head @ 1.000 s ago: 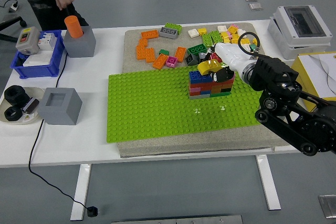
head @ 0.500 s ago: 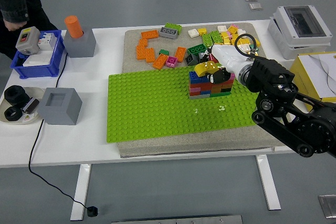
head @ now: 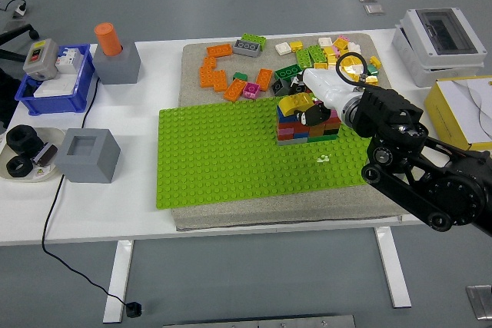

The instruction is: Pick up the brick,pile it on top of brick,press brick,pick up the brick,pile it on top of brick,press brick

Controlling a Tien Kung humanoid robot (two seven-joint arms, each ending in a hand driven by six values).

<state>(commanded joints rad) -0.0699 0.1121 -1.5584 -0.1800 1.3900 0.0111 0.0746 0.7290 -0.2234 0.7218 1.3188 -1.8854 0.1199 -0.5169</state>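
A low stack of mixed bricks in blue, red, grey and green stands on the green baseplate at its back right. My right hand, white with black fingers, holds a yellow brick tilted over the stack's top left, touching it. Its fingers are at the brick's right end. Loose bricks lie behind on the grey mat: orange ones, a green one and yellow ones. The left arm is out of view.
A grey block with an orange cylinder and a blue bin stand at the back left. A grey box and a plate of black parts sit left. A white electrical box and yellow box are right.
My right hand has shifted a little left and down with the yellow brick, now lower on the stack. The person at the far left has left the view.
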